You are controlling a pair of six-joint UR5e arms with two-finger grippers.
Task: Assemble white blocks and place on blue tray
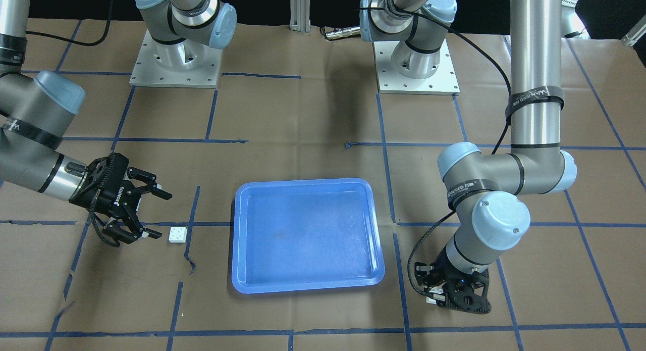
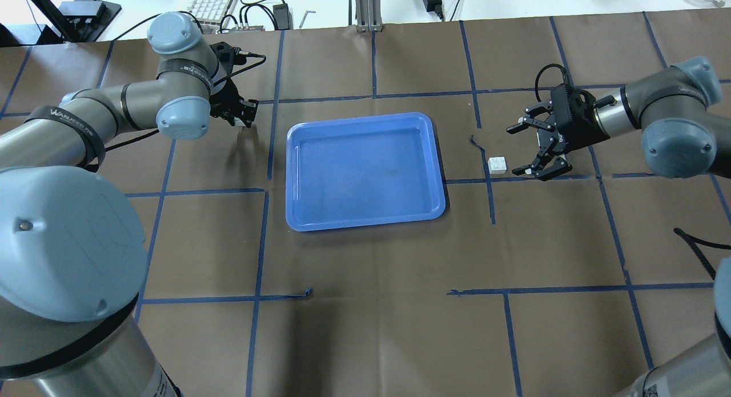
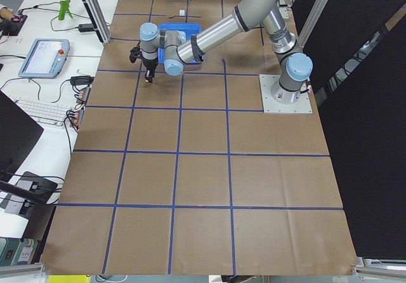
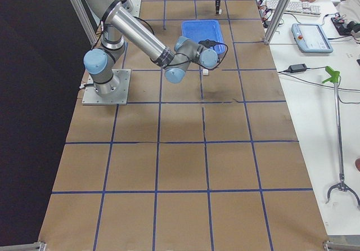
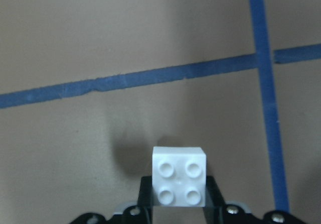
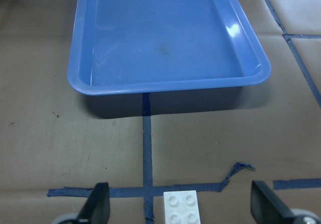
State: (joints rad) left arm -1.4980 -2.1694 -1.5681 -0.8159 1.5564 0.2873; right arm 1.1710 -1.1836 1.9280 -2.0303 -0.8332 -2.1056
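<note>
Two white blocks (image 2: pixel 497 164) unjoined, off blue tray (image 2: pixel 365 222): pinches one in left gripper (image 2: pixel 240 116), spreads right gripper (image 2: pixel 514 150) wide by other.

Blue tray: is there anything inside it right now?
Nothing: the blue tray shows only its bare floor with a faint smudge. One white block lies on the paper outside it. Whatever is under the tray is covered.

Right gripper (image 1: pixel 161 214) reads ROBOTIQ; lettering on the arm strap (image 1: pixel 535 97) is unclear.
</note>
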